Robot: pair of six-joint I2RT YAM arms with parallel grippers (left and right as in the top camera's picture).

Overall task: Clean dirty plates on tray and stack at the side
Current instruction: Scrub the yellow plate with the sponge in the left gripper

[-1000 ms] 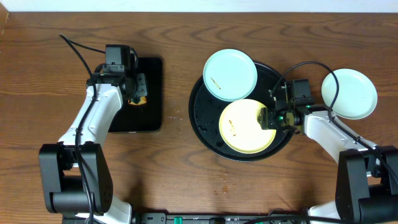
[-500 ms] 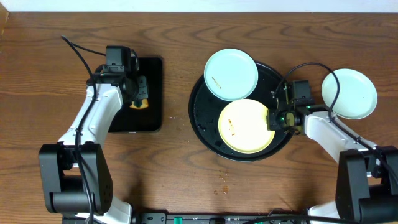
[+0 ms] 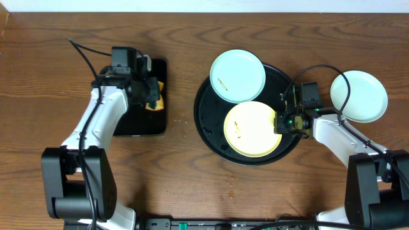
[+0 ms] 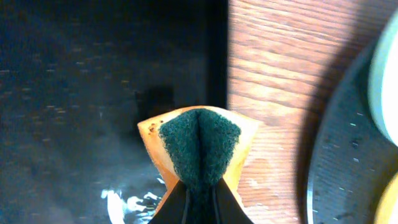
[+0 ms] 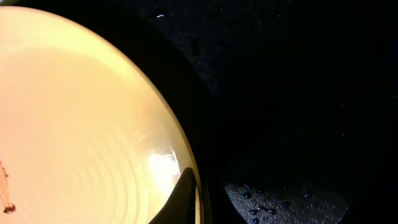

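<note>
Two closed grippers: left gripper [image 4: 199,194] pinches a folded orange sponge [image 4: 199,142], coarse green face outward; right gripper [image 5: 196,200] clamps the smooth round yellow plate [image 5: 74,124] at its rim, speckled black tray [image 5: 286,93] beneath.

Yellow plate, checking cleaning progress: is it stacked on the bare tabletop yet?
No, the yellow plate lies on the round black tray, with a brown smear on it.

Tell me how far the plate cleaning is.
Done: one pale mint-blue round plate looks clean on the wooden table. In hand: the right gripper pinches the smeared pale yellow plate on the round black tray; the left gripper holds a yellow-green sponge. Left: wiping that and the smeared second mint-blue plate, then stacking.
</note>
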